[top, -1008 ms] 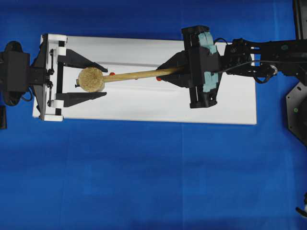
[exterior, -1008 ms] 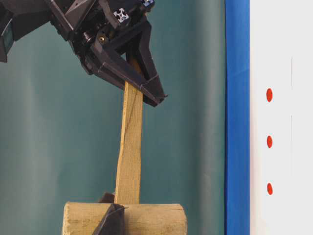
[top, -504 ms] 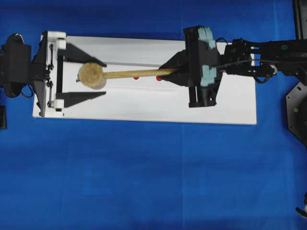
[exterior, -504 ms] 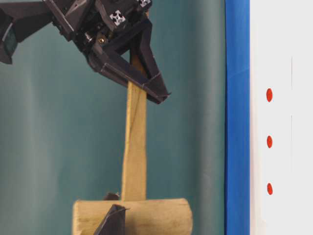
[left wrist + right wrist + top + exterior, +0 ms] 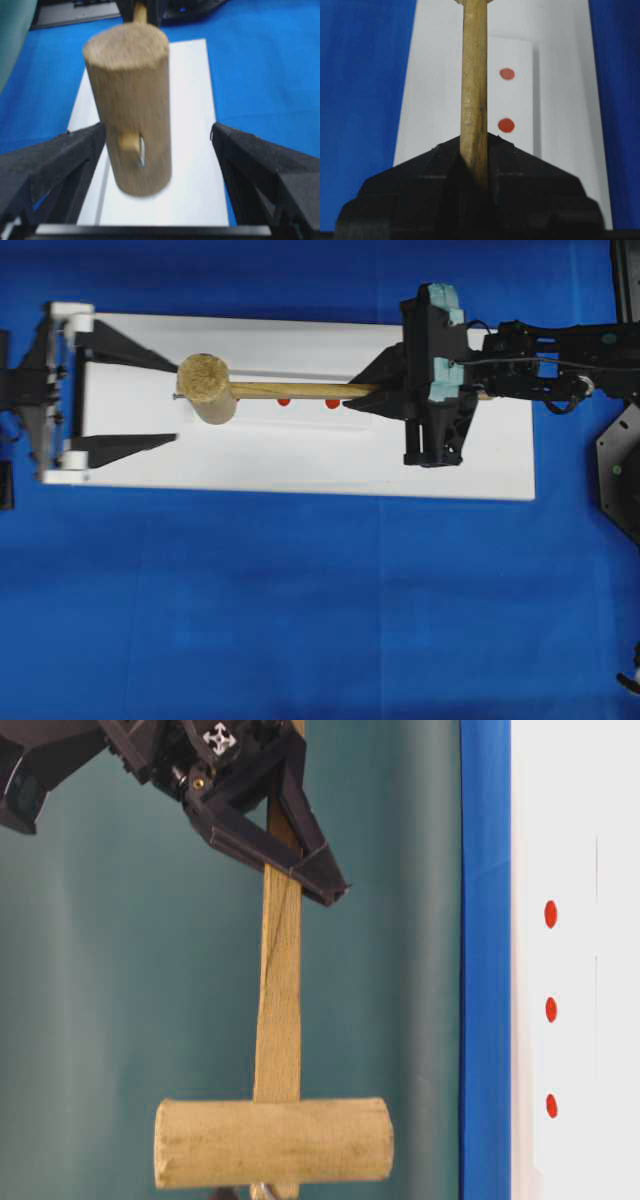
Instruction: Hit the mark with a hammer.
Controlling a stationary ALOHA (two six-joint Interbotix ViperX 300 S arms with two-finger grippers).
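My left jaws (image 5: 125, 393) had spread wide and backed away from the hammer (image 5: 206, 388), clear of its head. My right jaws (image 5: 365, 392) stayed clamped on the handle, the head hanging alone above the white board (image 5: 300, 465) near the red marks (image 5: 284, 402); the strike looked next.

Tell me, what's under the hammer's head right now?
Below the hammer lies the white board, with two red dots showing beside the handle. Any dot directly beneath the head is covered, so I can't tell.
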